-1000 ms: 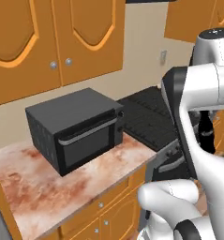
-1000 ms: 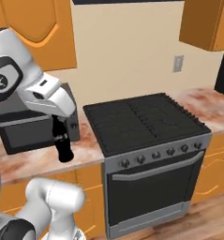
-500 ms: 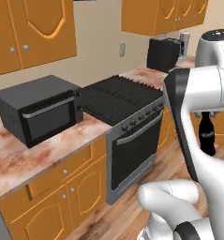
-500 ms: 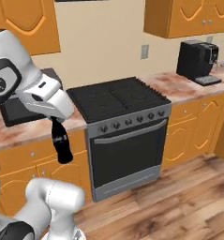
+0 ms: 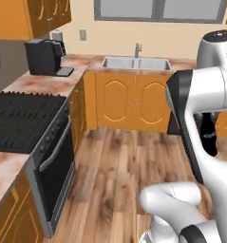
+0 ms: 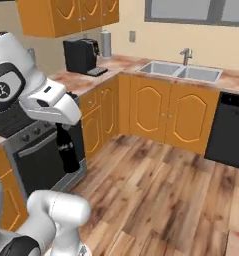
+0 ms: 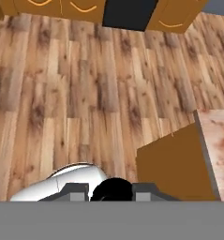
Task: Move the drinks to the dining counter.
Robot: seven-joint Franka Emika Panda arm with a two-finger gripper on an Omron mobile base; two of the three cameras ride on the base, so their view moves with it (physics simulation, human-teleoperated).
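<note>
- Kitchen with plank floor point(image 6: 156, 190); base mid-room, between the worktops.
- Left of the claw: stove point(image 6: 38, 150), coffee machine point(image 6: 81, 54) on the worktop beyond.
- Claw point(image 6: 65, 131) clenched on the dark bottle point(image 6: 68, 152), which hangs upright below it, clear of the floor; likely carried so for transit.
- Right of the claw: sink point(image 6: 183, 72), dishwasher point(image 6: 230, 131).
- Hand view: marbled tabletop point(image 7: 221, 140) corner ahead to the right of the claw, probably the dining counter.

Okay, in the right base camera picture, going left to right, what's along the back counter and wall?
Black coffee machine → paper towel roll → wall outlet → faucet over the double sink → black dishwasher under the counter at far right.
</note>
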